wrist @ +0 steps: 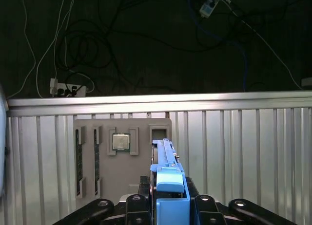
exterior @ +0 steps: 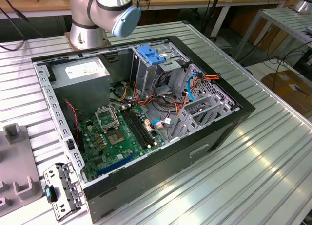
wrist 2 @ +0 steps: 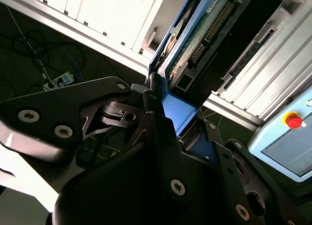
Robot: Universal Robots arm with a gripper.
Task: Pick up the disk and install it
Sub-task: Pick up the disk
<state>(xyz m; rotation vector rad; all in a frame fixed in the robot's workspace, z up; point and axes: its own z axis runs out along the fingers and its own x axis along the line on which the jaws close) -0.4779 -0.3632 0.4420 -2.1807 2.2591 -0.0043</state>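
Over the table (wrist: 243, 152), near its edge: disk (wrist: 168, 178) clamped in the gripper (wrist: 168, 203).
Exterior view: an open case (exterior: 214, 137) lies on the table, motherboard (exterior: 119, 137) exposed; the arm (exterior: 105, 10) stands just beside it. First wrist view: the gripper is closed on the disk, which stands edge-on over a grey tray (wrist: 126, 176) bearing a chip (wrist: 121, 141). Second wrist view: black fingers (wrist 2: 158, 127) press the disk's blue bracket (wrist 2: 178, 110) from both sides; its circuit board (wrist 2: 204, 30) faces the camera.
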